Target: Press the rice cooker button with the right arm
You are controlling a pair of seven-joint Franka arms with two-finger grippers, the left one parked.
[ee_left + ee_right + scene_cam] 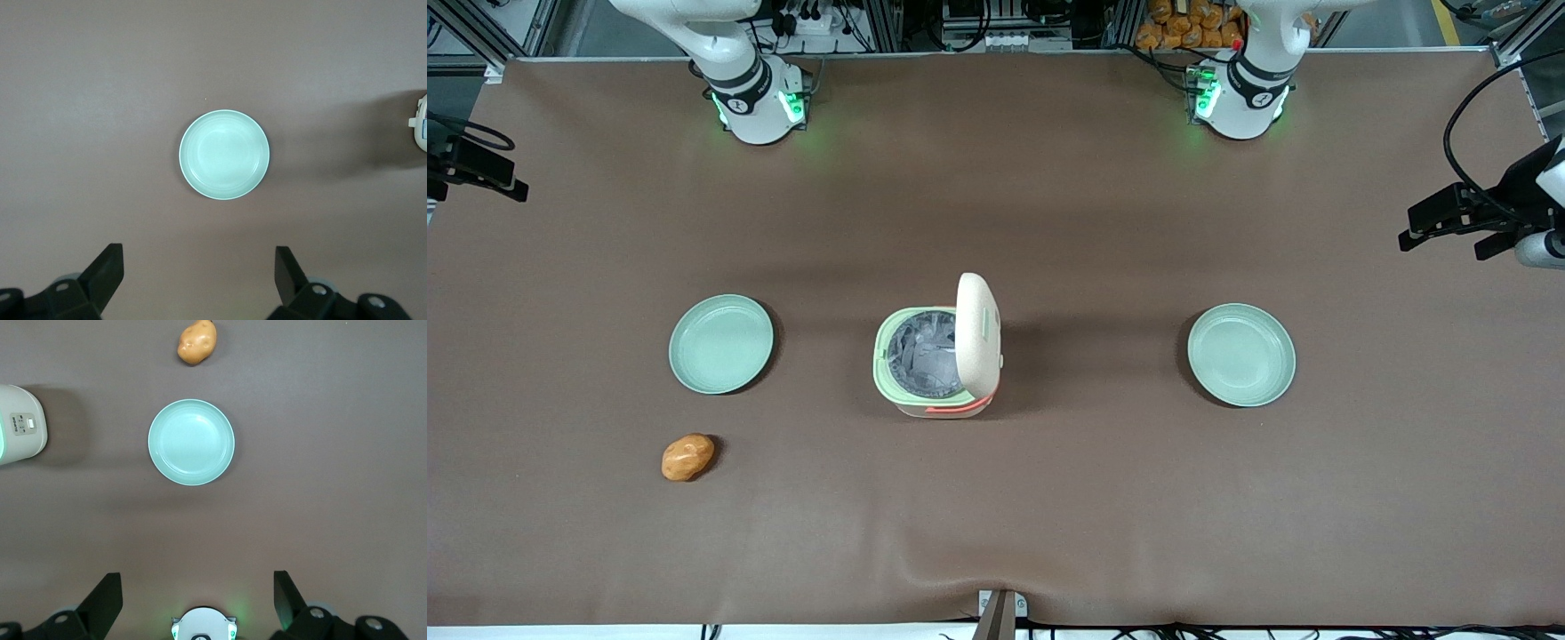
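The rice cooker [935, 351] stands with its lid up between two plates. The gripper [197, 597] hangs high above one plate [191, 442], its fingers wide apart and holding nothing.

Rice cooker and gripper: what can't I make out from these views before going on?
- Rice cooker: front view hides its button panel; the raised lid blocks one side.
- Right wrist view: cooker cut off by the frame edge; panel markings too small to read.
- Gripper: open, high above the plate; barely seen at the front view's edge.
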